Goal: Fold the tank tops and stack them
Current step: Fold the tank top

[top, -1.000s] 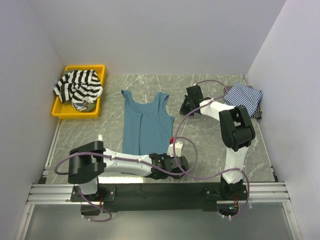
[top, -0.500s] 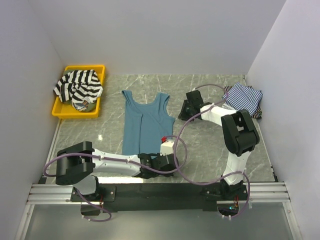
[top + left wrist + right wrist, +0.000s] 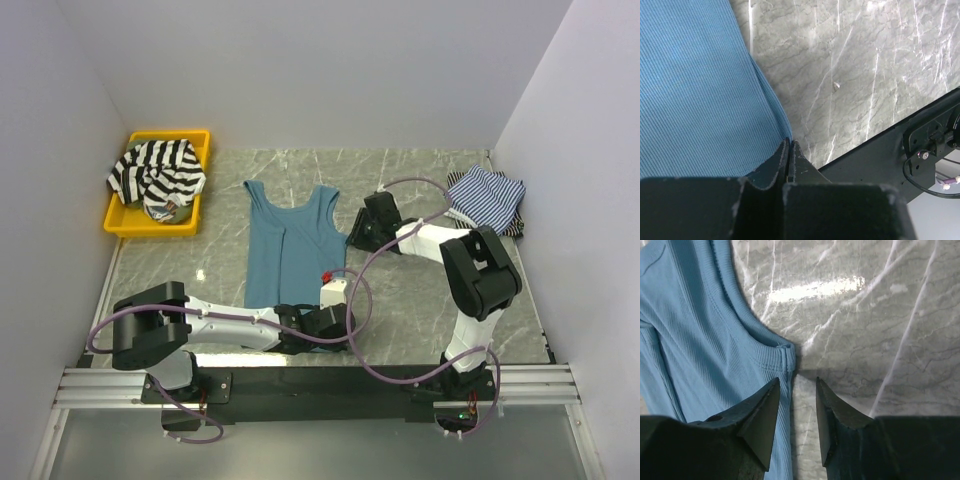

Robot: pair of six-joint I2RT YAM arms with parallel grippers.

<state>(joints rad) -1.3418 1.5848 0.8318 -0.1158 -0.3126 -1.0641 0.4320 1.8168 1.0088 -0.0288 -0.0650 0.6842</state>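
Note:
A teal-blue tank top (image 3: 290, 250) lies flat mid-table, straps at the far end. My left gripper (image 3: 305, 322) is low at its near right hem corner. In the left wrist view that gripper (image 3: 790, 142) is shut, its tips at the cloth's edge (image 3: 700, 90), which runs in between them. My right gripper (image 3: 358, 232) stands open at the top's right underarm. In the right wrist view it (image 3: 797, 381) straddles the side seam (image 3: 782, 357), one finger over the cloth and one over bare table. A black-and-white striped tank top (image 3: 157, 175) and a thin-striped blue-and-white one (image 3: 487, 198) lie apart.
The bold-striped top is heaped in a yellow tray (image 3: 170, 136) at the far left. The thin-striped top is bunched at the far right corner against the wall. White walls close in three sides. The black base rail (image 3: 320, 380) runs along the near edge.
My right gripper has opened and slid left to the teal top's right side. My left gripper, still shut, has stayed at the hem corner.

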